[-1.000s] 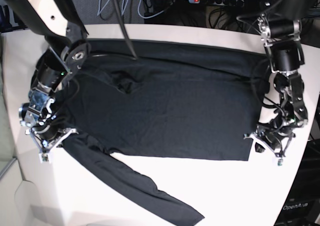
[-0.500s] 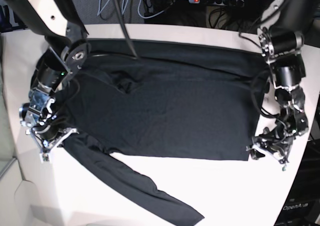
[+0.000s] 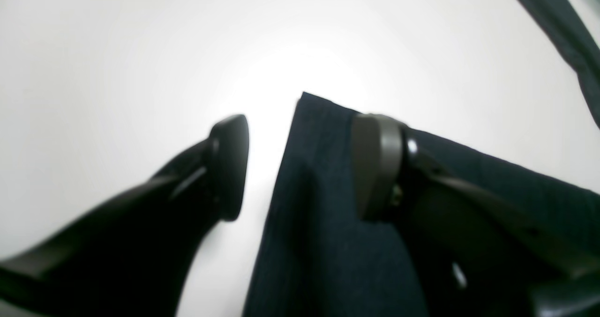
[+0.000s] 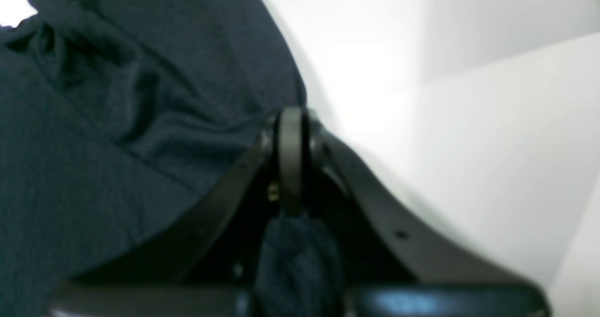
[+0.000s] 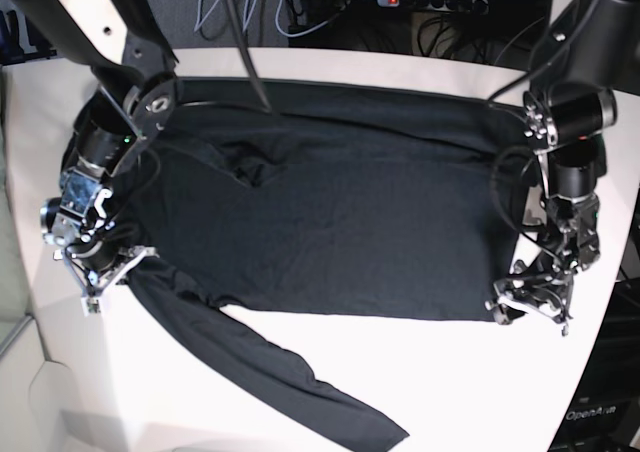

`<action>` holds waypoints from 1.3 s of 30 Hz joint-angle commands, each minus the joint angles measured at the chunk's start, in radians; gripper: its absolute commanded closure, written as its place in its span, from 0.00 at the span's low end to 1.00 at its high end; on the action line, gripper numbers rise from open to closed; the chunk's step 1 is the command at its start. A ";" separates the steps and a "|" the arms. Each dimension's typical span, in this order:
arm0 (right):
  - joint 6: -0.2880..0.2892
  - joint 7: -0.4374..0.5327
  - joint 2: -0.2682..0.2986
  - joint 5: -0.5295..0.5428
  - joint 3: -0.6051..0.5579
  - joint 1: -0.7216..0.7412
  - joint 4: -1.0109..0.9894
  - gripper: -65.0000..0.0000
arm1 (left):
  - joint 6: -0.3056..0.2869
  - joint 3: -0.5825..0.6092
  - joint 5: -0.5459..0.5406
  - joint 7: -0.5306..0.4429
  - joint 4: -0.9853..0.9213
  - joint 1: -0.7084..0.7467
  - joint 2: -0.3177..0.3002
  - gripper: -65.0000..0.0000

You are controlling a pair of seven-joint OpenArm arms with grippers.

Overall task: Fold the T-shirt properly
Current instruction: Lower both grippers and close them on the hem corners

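Cloth first: the plain dark charcoal knit T-shirt (image 5: 340, 212) lies spread on the white surface (image 5: 420, 372). My right tool (image 4: 290, 167) is clenched on its shoulder; my left tool (image 3: 300, 167) straddles the hem corner, released, so I judge both ends are readied for 1 fold.

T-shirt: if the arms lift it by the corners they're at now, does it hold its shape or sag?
Probably sags: the T-shirt lies limp, with wrinkles near the collar. The fabric already bunches where the right gripper pinches it. The loose sleeve would likely dangle and drag. The left gripper is open over the hem corner, so that side may slip.
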 commanded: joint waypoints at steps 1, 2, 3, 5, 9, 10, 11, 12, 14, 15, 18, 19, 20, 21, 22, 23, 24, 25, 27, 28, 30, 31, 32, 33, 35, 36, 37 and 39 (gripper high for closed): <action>0.010 0.023 0.011 0.013 -0.007 0.031 0.016 1.00 | -0.006 0.001 0.004 -0.038 0.004 -0.045 -0.013 0.48; 0.010 0.023 0.011 0.013 -0.007 0.031 0.016 1.00 | -0.006 0.001 0.016 -0.050 -0.010 -0.048 -0.013 0.48; 0.010 0.023 0.011 0.013 -0.007 0.031 0.016 1.00 | -0.006 0.001 0.032 -0.065 -0.026 -0.056 -0.010 0.48; 0.010 0.023 0.011 0.013 -0.007 0.031 0.016 1.00 | -0.006 0.001 0.075 -0.099 -0.061 -0.074 -0.004 0.48; 0.010 0.023 0.011 0.013 -0.007 0.031 0.016 1.00 | -0.006 -0.002 0.118 -0.159 -0.139 -0.108 -0.003 0.48; 0.010 0.023 0.011 0.013 -0.007 0.031 0.016 1.00 | -0.006 -0.002 0.124 -0.168 -0.158 -0.116 -0.001 0.48; 0.010 0.023 0.011 0.013 -0.007 0.031 0.016 1.00 | -0.006 -0.002 0.124 -0.179 -0.174 -0.120 -0.001 0.48; 0.010 0.023 0.011 0.013 -0.007 0.031 0.016 1.00 | -0.006 -0.002 0.124 -0.182 -0.187 -0.124 0.002 0.48; 0.010 0.023 0.011 0.013 -0.007 0.031 0.016 1.00 | -0.006 -0.002 0.124 -0.196 -0.202 -0.124 0.002 0.48; 0.010 0.023 0.011 0.013 -0.007 0.031 0.016 1.00 | -0.006 -0.002 0.124 -0.203 -0.204 -0.122 0.002 0.48; 0.010 0.023 0.011 0.013 -0.007 0.031 0.016 1.00 | -0.005 -0.001 0.124 -0.217 -0.204 -0.116 0.002 0.48; 0.010 0.023 0.011 0.013 -0.007 0.031 0.016 1.00 | -0.005 -0.001 0.124 -0.217 -0.204 -0.110 0.002 0.48; 0.010 0.023 0.011 0.013 -0.007 0.031 0.016 1.00 | -0.005 -0.001 0.124 -0.217 -0.204 -0.105 0.002 0.48; 0.010 0.023 0.011 0.013 -0.007 0.031 0.016 1.00 | -0.005 -0.001 0.124 -0.217 -0.204 -0.104 0.002 0.48; 0.010 0.023 0.011 0.013 -0.007 0.031 0.016 1.00 | -0.005 -0.001 0.125 -0.217 -0.204 -0.104 0.002 0.48; 0.010 0.023 0.011 0.013 -0.007 0.031 0.016 1.00 | -0.005 -0.001 0.125 -0.217 -0.204 -0.104 0.002 0.48; 0.010 0.023 0.011 0.013 -0.007 0.031 0.016 1.00 | -0.005 -0.001 0.125 -0.217 -0.205 -0.102 0.004 0.48; 0.010 0.023 0.011 0.013 -0.007 0.031 0.016 1.00 | 0.000 -0.001 0.125 -0.217 -0.205 -0.097 0.004 0.48; 0.010 0.023 0.011 0.013 -0.007 0.031 0.016 1.00 | 0.055 -0.001 0.125 -0.222 -0.211 -0.082 0.004 0.48; 0.010 0.023 0.011 0.013 -0.007 0.031 0.016 1.00 | 0.092 -0.001 0.125 -0.233 -0.211 -0.081 0.004 0.48; 0.010 0.023 0.011 0.013 -0.007 0.031 0.016 1.00 | 0.126 -0.001 0.125 -0.251 -0.211 -0.061 0.005 0.48; 0.010 0.023 0.011 0.013 -0.007 0.031 0.016 1.00 | 0.129 -0.001 0.125 -0.251 -0.211 -0.056 0.005 0.48; 0.010 0.023 0.011 0.013 -0.007 0.031 0.016 1.00 | 0.129 -0.001 0.125 -0.251 -0.211 -0.056 0.010 0.48; 0.010 0.023 0.011 0.013 -0.007 0.031 0.016 1.00 | 0.129 0.001 0.125 -0.251 -0.211 -0.054 0.016 0.48; 0.010 0.023 0.011 0.013 -0.007 0.031 0.016 1.00 | 0.129 0.001 0.125 -0.248 -0.211 -0.054 0.022 0.48; 0.010 0.023 0.011 0.013 -0.007 0.031 0.016 1.00 | 0.127 0.001 0.125 -0.245 -0.211 -0.054 0.023 0.48; 0.010 0.023 0.011 0.013 -0.007 0.031 0.016 1.00 | 0.127 0.001 0.125 -0.245 -0.211 -0.054 0.023 0.48; 0.010 0.023 0.011 0.013 -0.007 0.031 0.016 1.00 | 0.127 0.021 0.125 -0.245 -0.211 -0.054 0.025 0.48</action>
